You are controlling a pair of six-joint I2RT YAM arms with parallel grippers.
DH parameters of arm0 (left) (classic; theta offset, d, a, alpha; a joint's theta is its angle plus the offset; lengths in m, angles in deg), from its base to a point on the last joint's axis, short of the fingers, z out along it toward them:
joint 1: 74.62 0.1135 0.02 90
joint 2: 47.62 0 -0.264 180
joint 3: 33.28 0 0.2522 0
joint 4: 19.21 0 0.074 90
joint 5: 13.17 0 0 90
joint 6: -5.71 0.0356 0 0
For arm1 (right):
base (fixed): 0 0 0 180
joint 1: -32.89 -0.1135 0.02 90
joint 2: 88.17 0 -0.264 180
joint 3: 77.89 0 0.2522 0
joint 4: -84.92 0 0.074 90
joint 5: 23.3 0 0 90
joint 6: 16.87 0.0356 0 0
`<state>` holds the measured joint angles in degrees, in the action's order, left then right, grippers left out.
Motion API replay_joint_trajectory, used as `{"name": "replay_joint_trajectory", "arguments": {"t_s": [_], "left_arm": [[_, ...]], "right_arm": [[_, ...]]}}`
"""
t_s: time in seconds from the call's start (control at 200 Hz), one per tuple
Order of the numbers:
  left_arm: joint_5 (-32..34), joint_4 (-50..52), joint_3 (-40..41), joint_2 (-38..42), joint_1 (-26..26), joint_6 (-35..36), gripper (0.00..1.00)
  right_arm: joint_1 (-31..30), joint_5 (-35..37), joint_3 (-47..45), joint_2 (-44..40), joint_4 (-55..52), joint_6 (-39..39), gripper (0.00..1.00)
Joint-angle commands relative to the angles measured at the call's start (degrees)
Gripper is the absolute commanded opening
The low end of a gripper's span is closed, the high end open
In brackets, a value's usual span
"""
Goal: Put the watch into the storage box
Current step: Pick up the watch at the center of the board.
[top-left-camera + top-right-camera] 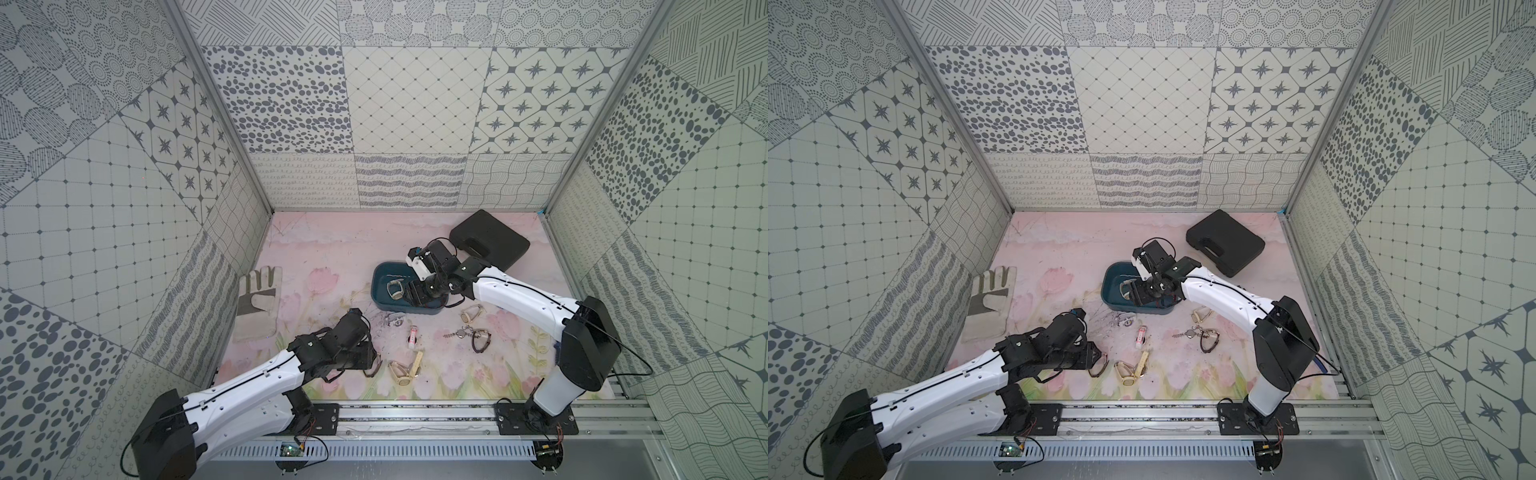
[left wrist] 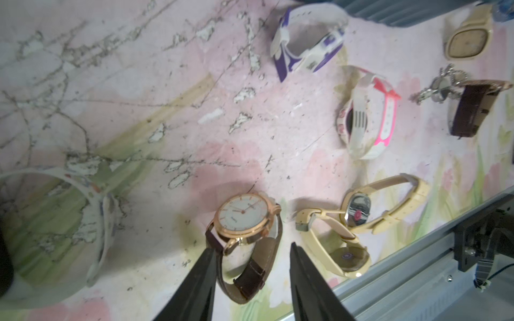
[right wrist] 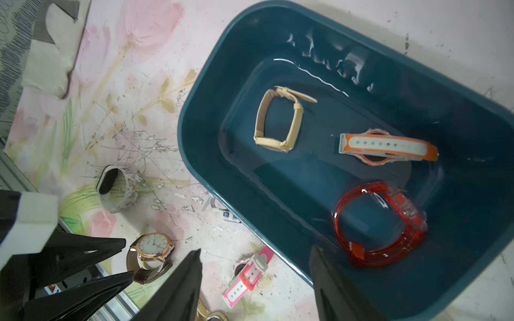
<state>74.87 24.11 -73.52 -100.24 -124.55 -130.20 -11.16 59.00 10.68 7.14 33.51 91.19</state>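
Observation:
A watch with a rose-gold case, white dial and brown leather strap lies on the pink mat near the front rail; the right wrist view also shows the watch. My left gripper is open and just short of it, above the mat. Neither finger touches the strap yet. The storage box, a dark teal tub, holds a beige watch, an orange-and-white one and a clear red one. My right gripper hangs open and empty over the tub's near wall.
A flat black case lies behind the tub and a work glove lies at the left. Loose on the mat are a pink-and-white watch, a purple-and-white one, cream ones and a keyring beside a brown watch. The aluminium rail runs along the front.

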Motion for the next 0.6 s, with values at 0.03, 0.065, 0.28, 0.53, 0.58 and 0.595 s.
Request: {"name": "replay_joint_trajectory", "arguments": {"t_s": [0.03,0.065,0.28,0.53,0.58,0.595], "left_arm": [[3.2,-0.2,1.8,-3.6,-2.8,-5.9,0.47],[3.3,-1.0,2.1,-3.9,-3.0,-6.0,0.46],[4.3,-0.6,3.2,-4.3,-3.0,-6.6,0.39],[4.0,-1.8,3.3,-5.8,-3.0,-5.8,0.15],[4.3,-1.6,2.8,-5.8,-3.0,-5.3,0.07],[4.3,-1.7,2.7,-5.8,-3.0,-5.2,0.04]], "right_arm": [[0.0,-0.8,-0.4,-1.2,4.0,1.1,0.66],[0.1,-0.9,-0.4,-1.2,4.1,1.1,0.66],[0.1,-0.9,-1.2,-1.4,4.1,0.9,0.66],[0.1,-0.4,-1.6,-0.8,4.6,0.5,0.66],[0.1,-0.5,-1.7,-0.7,4.7,0.6,0.66],[0.1,-0.5,-1.8,-0.7,4.8,0.6,0.66]]}}
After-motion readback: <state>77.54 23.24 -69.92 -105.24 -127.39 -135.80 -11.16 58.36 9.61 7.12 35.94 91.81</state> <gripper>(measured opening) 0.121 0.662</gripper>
